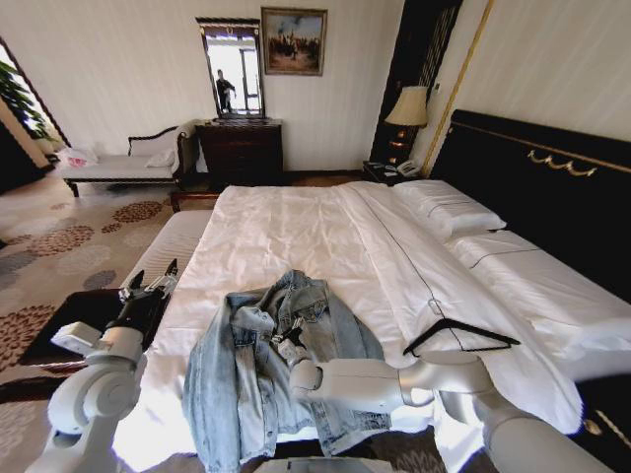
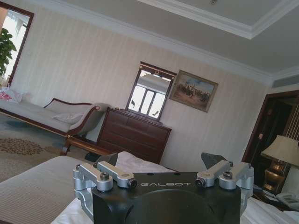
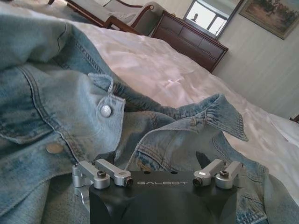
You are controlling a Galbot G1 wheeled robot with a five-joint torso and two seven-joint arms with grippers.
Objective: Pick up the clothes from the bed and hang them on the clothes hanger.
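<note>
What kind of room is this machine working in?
Most likely a hotel bedroom: a very wide bed with white sheets and a tall black headboard, a bedside lamp, and a dark wooden dresser under a mirror.

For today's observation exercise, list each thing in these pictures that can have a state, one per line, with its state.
denim jacket: crumpled on the bed, draped over its near edge, not hung.
clothes hanger: flat on the sheet beside the jacket, empty.
bed: made, white sheets smooth.
right gripper: on the jacket's middle.
left gripper: open, raised off the bed's left side, empty.
lamp: cannot tell whether lit.
</note>
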